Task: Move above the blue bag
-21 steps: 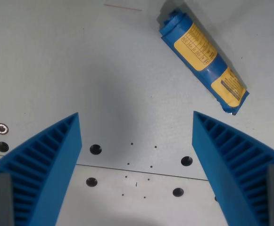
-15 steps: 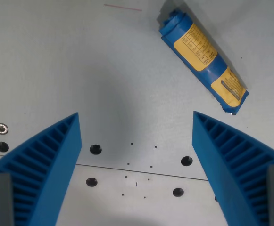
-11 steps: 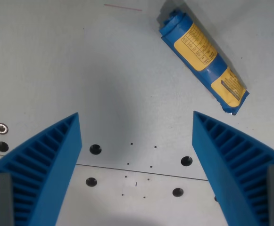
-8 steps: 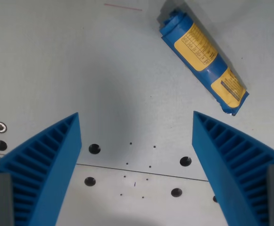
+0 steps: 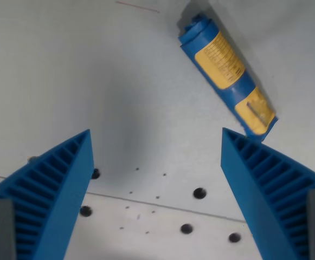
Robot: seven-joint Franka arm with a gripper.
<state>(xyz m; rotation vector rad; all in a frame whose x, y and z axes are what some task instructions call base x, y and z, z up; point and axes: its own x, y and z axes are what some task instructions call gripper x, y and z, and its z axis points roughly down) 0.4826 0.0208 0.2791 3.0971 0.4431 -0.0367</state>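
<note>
Approach step: pincer (image 5: 156,141) spread wide, empty. Blue bag (image 5: 226,74) lies beyond its far fingertip; next, centre over the bag.

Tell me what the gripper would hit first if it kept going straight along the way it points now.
Most likely bare table. The open gripper points at empty surface between its blue fingers. The blue bag lies off that line, toward the wrist view's upper right, its lower end near the right finger's tip. Depth is unclear.
</note>
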